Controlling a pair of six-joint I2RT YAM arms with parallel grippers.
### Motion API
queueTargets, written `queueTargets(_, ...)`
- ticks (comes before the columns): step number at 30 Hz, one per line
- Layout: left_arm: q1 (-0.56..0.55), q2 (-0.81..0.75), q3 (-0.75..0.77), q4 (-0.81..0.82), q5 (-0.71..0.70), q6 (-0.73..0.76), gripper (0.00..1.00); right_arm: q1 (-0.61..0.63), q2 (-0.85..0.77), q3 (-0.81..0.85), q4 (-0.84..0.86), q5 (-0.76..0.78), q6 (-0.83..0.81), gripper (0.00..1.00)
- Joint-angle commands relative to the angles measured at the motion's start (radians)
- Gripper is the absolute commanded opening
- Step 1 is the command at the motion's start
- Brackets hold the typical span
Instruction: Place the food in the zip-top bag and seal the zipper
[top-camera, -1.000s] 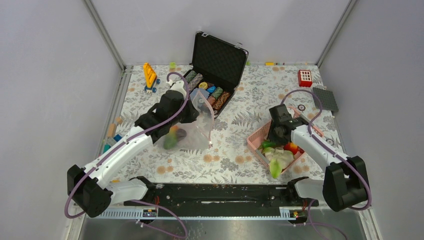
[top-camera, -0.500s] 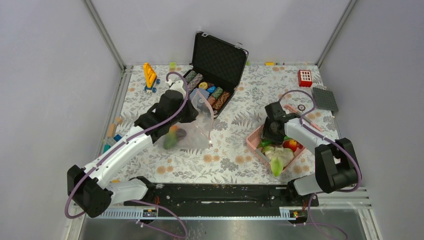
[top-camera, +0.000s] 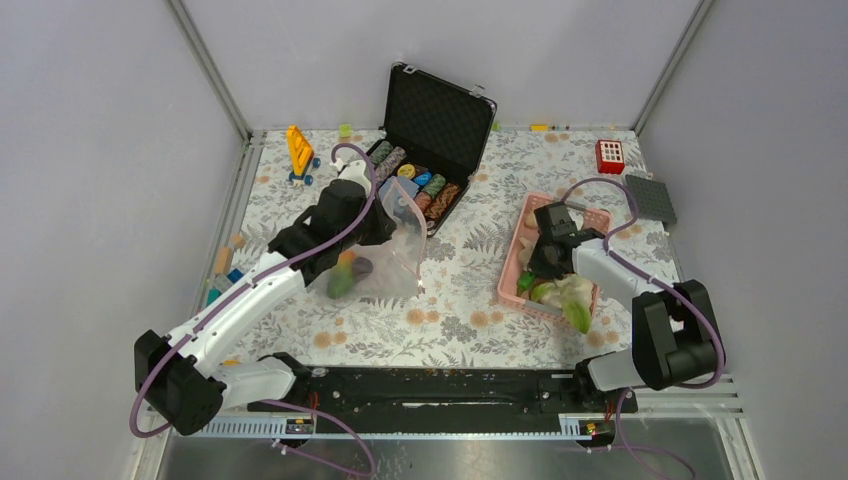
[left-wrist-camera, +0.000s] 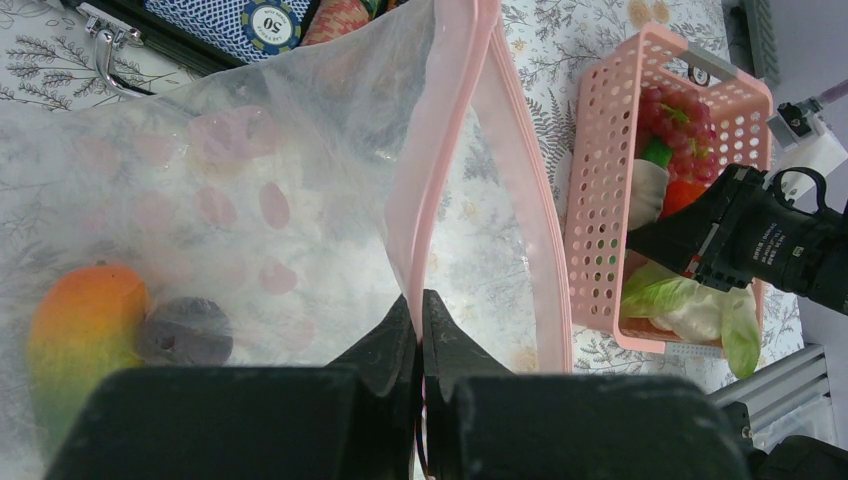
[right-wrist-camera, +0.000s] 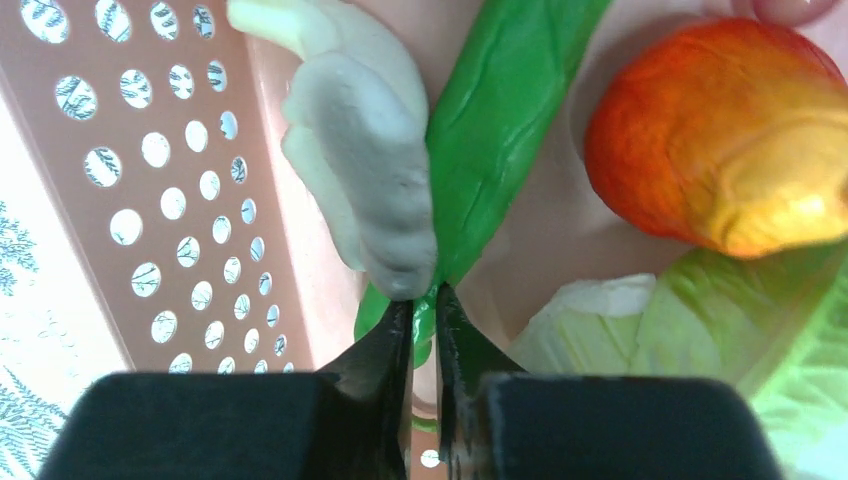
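The clear, floppy plastic zip-top bag (left-wrist-camera: 250, 190) lies left of centre on the floral counter (top-camera: 470, 295). Its thin pale-pink zipper strip (left-wrist-camera: 445, 130) is parted into two lips, so the mouth gapes toward the right. The left hand (left-wrist-camera: 420, 302) is clamped on the near lip. Inside, against the bag's closed end, sit an orange-green toy mango (left-wrist-camera: 80, 330) and a dark purple round piece (left-wrist-camera: 185, 330). The open black chip case (top-camera: 437, 112) stands just behind the bag. A bare stretch of counter separates the mouth from the pink perforated plastic basket (left-wrist-camera: 600, 200). There the right hand (right-wrist-camera: 424, 305) pinches the tip of the long green toy vegetable (right-wrist-camera: 500, 120), close to the basket's side wall. A whitish piece (right-wrist-camera: 370, 180), a red-orange fruit (right-wrist-camera: 725, 150) and a pale leafy piece (right-wrist-camera: 700, 330) crowd it.
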Motion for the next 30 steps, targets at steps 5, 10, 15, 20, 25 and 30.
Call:
queueTargets(5, 0.006, -0.027, -0.011, 0.048, -0.005, 0.011, 0.0, -0.009, -0.11, -0.039, 0.023, 0.008, 0.015, 0.0)
queueTargets(10, 0.006, -0.028, -0.008, 0.048, -0.005, 0.01, 0.0, -0.009, -0.211, -0.042, 0.02, 0.033, 0.004, 0.0)
queueTargets(15, 0.008, -0.028, -0.008, 0.048, -0.007, 0.01, 0.0, -0.009, -0.252, -0.034, 0.009, 0.041, -0.011, 0.0)
queueTargets(20, 0.008, -0.026, -0.008, 0.049, -0.006, 0.01, 0.0, -0.009, -0.21, -0.006, -0.003, 0.048, -0.035, 0.17)
queueTargets(25, 0.011, -0.023, -0.006, 0.045, -0.013, 0.011, 0.0, -0.009, -0.082, 0.027, 0.027, 0.002, -0.035, 0.52)
queueTargets(30, 0.015, -0.019, -0.003, 0.042, -0.018, 0.014, 0.0, -0.012, 0.019, 0.064, 0.065, 0.032, -0.026, 0.55)
